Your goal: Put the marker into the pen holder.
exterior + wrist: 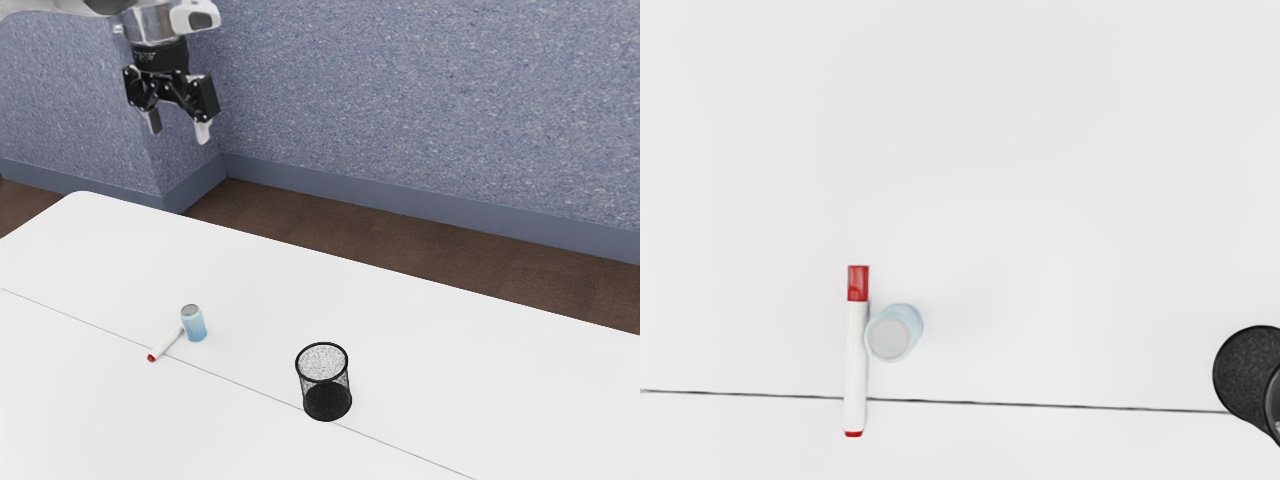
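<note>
Holding the gripper [178, 127] wide, with fingertips well apart, high above the level of the white table [470, 350]. Looking down, can see the marker [856, 350] lying flat on the tabletop, far below the gripper and well apart from it. Can make out a red cap at one end and a small red tip at the other, near a thin dark line crossed by the white barrel. Can see an upright blue can [195, 325] right beside the marker, on the side toward the black mesh pen holder [325, 388]; cannot tell if touching. Can find the pen holder upright, well apart from both.
</note>
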You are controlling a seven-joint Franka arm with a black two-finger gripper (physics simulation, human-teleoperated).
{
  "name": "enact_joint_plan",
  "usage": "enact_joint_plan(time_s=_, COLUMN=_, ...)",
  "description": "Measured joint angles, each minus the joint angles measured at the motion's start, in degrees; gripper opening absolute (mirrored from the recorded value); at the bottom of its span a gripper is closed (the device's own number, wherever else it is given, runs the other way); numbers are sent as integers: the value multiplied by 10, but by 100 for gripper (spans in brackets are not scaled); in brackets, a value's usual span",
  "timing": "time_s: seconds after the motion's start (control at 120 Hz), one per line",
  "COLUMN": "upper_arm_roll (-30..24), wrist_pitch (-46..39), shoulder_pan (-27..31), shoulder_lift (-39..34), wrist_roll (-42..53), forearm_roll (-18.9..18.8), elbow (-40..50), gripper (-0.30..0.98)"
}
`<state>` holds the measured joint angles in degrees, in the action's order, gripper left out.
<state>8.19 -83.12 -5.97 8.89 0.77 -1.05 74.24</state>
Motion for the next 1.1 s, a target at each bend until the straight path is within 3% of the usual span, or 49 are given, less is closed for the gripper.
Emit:
enact_joint_plan(time_s=0.1, upper_arm_roll=-1, wrist_pitch=-6, shoulder_pan=1, shoulder_lift=-8, wrist_roll=1, forearm_roll=-6, elbow=16, gripper=69)
enact_joint_plan(time_s=0.192, upper_arm_roll=12, wrist_pitch=-54, shoulder_pan=-6, shoulder_lift=-69, wrist_roll=2, forearm_roll=-9, elbow=160, gripper=69)
enact_joint_plan(time_s=0.283, upper_arm_roll=66, wrist_pitch=-117, shoulder_pan=-38, shoulder_lift=-89, wrist_roll=2, forearm_roll=-10, elbow=277, gripper=68)
enact_joint_plan(time_s=0.433, upper_arm_roll=82, wrist_pitch=-197, shoulder_pan=-5, shoulder_lift=-18, wrist_roll=6, forearm_roll=-41, elbow=314, gripper=53)
enact_joint_plan(time_s=0.667, upper_arm_roll=94, wrist_pitch=-324, shoulder_pan=0, shoulder_lift=54, wrist_roll=17, forearm_roll=-49, elbow=387, gripper=44)
enact_joint_plan(time_s=0.85, upper_arm_roll=103, wrist_pitch=-393, shoulder_pan=2, shoulder_lift=73, wrist_roll=26, forearm_roll=-31, elbow=378, gripper=42)
enact_joint_plan(time_s=0.983, upper_arm_roll=116, wrist_pitch=-418, shoulder_pan=4, shoulder_lift=161, wrist_roll=40, forearm_roll=5, elbow=280, gripper=41)
enact_joint_plan(time_s=1.1, upper_arm_roll=126, wrist_pitch=-436, shoulder_pan=5, shoulder_lift=208, wrist_roll=57, forearm_roll=39, elbow=255, gripper=41)
